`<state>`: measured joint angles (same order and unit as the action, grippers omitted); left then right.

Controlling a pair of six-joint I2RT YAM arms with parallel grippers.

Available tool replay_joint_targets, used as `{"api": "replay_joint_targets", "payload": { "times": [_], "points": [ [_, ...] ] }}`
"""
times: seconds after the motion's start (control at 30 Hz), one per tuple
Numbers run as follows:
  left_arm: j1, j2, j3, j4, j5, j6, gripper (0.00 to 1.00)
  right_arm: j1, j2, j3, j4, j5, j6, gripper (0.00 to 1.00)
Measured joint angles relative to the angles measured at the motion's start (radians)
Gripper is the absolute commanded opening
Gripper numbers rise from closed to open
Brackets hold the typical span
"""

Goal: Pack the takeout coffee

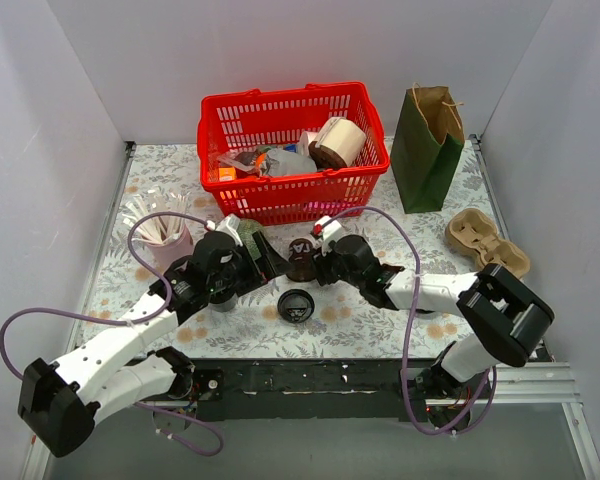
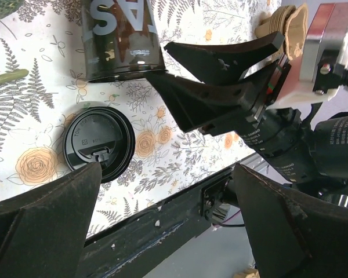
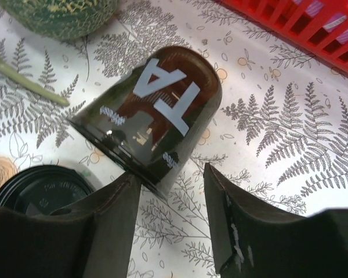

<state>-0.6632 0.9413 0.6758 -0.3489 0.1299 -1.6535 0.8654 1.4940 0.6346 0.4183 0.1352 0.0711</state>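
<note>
The takeout coffee is in two pieces. Its black cup point(image 1: 302, 258) point(image 3: 153, 110) point(image 2: 122, 37), with white lettering, sits on the floral table in front of the basket. Its round black sip lid point(image 1: 296, 305) point(image 2: 98, 142) point(image 3: 37, 185) lies flat just nearer the arms. My right gripper point(image 1: 320, 262) point(image 3: 171, 179) is at the cup's wide rim with its jaws partly apart. The rim edge sits by the left fingertip point(image 3: 124, 191) and nothing is clamped. My left gripper point(image 1: 265, 262) point(image 2: 168, 226) stands wide open left of the cup, above the middle of the table, holding nothing.
A red basket point(image 1: 290, 150) full of packets stands at the back. A green paper bag point(image 1: 427, 148) is to its right, and a tan cardboard cup tray point(image 1: 485, 240) lies at far right. A pink cup of stirrers point(image 1: 160, 235) stands at left. A green patterned round object point(image 3: 58, 14) sits beside the cup.
</note>
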Motion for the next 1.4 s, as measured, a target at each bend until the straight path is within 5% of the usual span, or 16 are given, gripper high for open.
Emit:
{"api": "replay_joint_targets", "payload": {
  "times": [0.2, 0.33, 0.57, 0.87, 1.0, 1.2, 1.4],
  "points": [
    [0.0, -0.047, -0.016, -0.026, -0.016, -0.001, 0.98, 0.0, 0.049, 0.023, 0.056, 0.018, 0.051, 0.21],
    [0.0, -0.072, -0.03, -0.05, -0.023, -0.003, 0.98, 0.002, 0.051, 0.051, 0.012, 0.028, 0.107, 0.15],
    [0.0, -0.093, -0.03, -0.062, -0.034, 0.0, 0.98, 0.005, -0.021, 0.29, -0.427, 0.077, 0.266, 0.01],
    [0.0, -0.099, -0.03, -0.075, -0.027, 0.026, 0.98, -0.015, 0.036, 0.652, -1.023, 0.052, 0.367, 0.05],
    [0.0, -0.1, -0.03, -0.095, -0.01, 0.043, 0.98, -0.049, 0.09, 0.672, -1.193, 0.012, 0.368, 0.04],
    [0.0, -0.099, -0.03, -0.128, -0.003, 0.06, 0.98, -0.108, 0.127, 0.624, -1.266, -0.032, 0.373, 0.39],
    [0.0, -0.098, -0.03, -0.13, 0.002, 0.061, 0.98, -0.114, 0.103, 0.62, -1.272, -0.023, 0.378, 0.47]
  ]
}}
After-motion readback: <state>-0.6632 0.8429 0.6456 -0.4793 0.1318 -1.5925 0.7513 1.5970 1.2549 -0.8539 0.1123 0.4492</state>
